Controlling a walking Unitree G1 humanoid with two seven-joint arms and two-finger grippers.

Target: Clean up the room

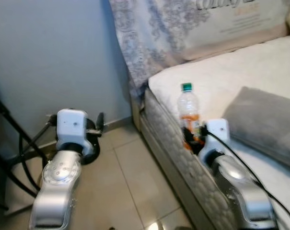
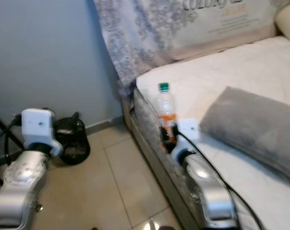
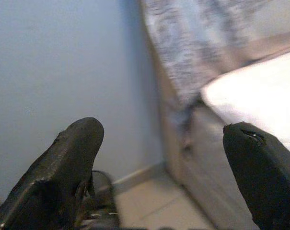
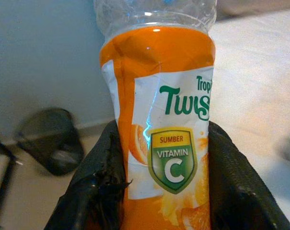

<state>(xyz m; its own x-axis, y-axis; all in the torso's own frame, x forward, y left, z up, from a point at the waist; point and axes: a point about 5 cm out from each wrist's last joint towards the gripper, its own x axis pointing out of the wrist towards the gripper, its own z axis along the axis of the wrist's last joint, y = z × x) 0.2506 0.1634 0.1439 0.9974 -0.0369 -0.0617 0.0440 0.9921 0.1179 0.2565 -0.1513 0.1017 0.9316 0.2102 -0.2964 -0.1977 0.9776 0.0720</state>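
A clear plastic bottle [image 1: 189, 112] with a green cap and an orange label is held upright in the air by the edge of the bed. My right gripper [image 1: 192, 140] is shut on its lower part; in the right wrist view the bottle [image 4: 164, 120] sits between the two black fingers [image 4: 94, 187], label facing the camera. My left gripper [image 3: 168, 167] is held out over the floor beside the bed, open, with nothing between its fingers [image 3: 63, 163]. A black mesh waste bin [image 2: 70, 139] stands on the floor against the wall, just beyond the left wrist.
The bed [image 1: 216, 72] has a white sheet, a grey pillow on the right and a patterned cloth cover over the headboard. Beige tile floor [image 1: 130, 182] lies between bed and blue wall. Black stand legs and cables [image 1: 10, 143] are at far left.
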